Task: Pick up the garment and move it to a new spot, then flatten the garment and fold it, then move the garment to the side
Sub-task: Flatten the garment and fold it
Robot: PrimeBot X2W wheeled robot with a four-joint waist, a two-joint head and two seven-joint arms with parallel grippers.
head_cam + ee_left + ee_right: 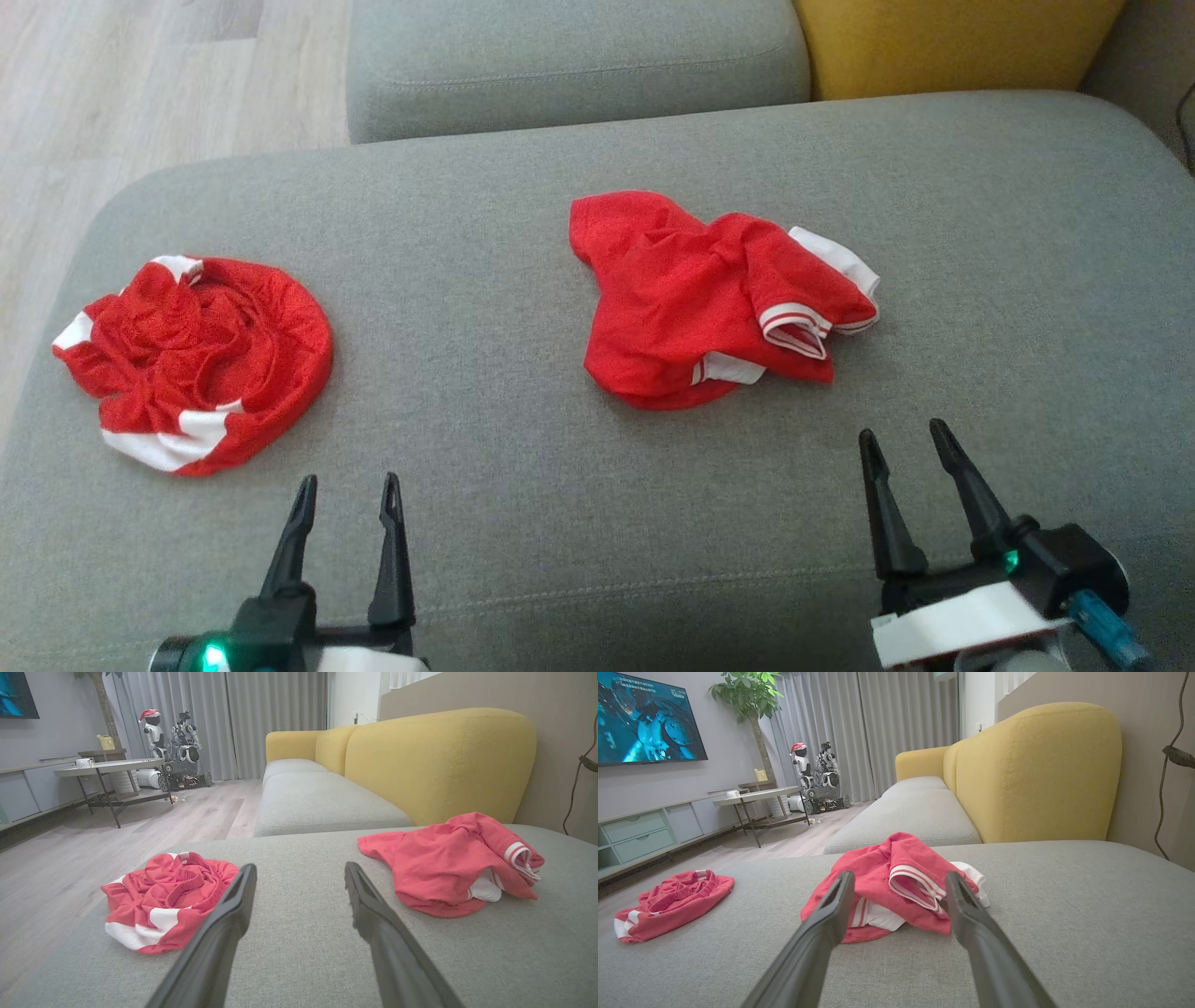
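Ahead, a wide grey cushion (523, 485) holds two crumpled red garments with white trim, lying well apart. The shirt (691, 299) lies a little right of the middle. It is bunched up, with a striped sleeve cuff folded on top and a white hem showing at its near edge. The shorts (196, 359) lie near the left edge in a round heap, the ribbed waistband twisted on top and white panels along the near side.

Both arms hang low at the near edge of the cushion, fingers pointing away from the robot. The left gripper (349, 480) has its two dark fingers spread and nothing between them. It sits between the garments, nearer the shorts, touching neither. The right gripper (902, 429) is likewise spread wide and empty, just short of the shirt's near right corner. In the right wrist view its fingers frame the shirt, but there is grey fabric between the tips and the cloth.

Beyond the cushion are a second grey seat (569, 56), a yellow backrest (952, 42) and pale wood floor (140, 84).
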